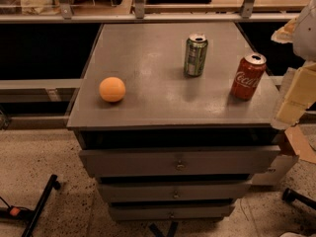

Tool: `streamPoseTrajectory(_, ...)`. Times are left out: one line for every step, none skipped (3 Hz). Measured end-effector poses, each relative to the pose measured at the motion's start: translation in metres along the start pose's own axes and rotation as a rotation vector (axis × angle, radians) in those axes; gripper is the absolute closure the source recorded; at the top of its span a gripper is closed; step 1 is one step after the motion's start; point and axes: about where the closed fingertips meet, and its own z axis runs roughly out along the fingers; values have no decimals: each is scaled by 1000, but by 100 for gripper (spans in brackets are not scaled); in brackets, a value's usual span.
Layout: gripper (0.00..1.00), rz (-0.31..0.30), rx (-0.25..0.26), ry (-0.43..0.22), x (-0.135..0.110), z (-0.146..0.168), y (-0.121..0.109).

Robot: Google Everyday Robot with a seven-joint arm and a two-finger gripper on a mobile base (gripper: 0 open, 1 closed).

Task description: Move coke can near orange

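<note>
Drawers (177, 162), three stacked, sit below the green can (195, 56), which stands upright on the grey cabinet top (148, 43).

Positions:
- Right of the green can and nearer the camera: coke can (248, 76), upright, silver end up, close to the top's right edge.
- Well left of the green can, also nearer the camera: orange (112, 89).
- Far right of the green can, just past the coke can and off the top's edge: gripper (295, 95). Fully open.

Handling, judged: thin aluminium, light if empty, smooth and somewhat slippery. It would dent under a hard squeeze. Best hold is mid-body across the round wall, kept upright. The orange may roll if nudged.

Writing: white Coca-Cola script on red, slanted. The green can's label is unreadable.
</note>
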Motion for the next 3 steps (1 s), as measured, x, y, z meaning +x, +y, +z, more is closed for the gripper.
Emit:
streamPoseTrajectory(0, 12, 5, -4, 2, 1, -6)
streamPoseTrajectory(0, 13, 5, -4, 2, 1, -7)
streamPoseTrajectory(0, 47, 27, -4, 11, 24, -39)
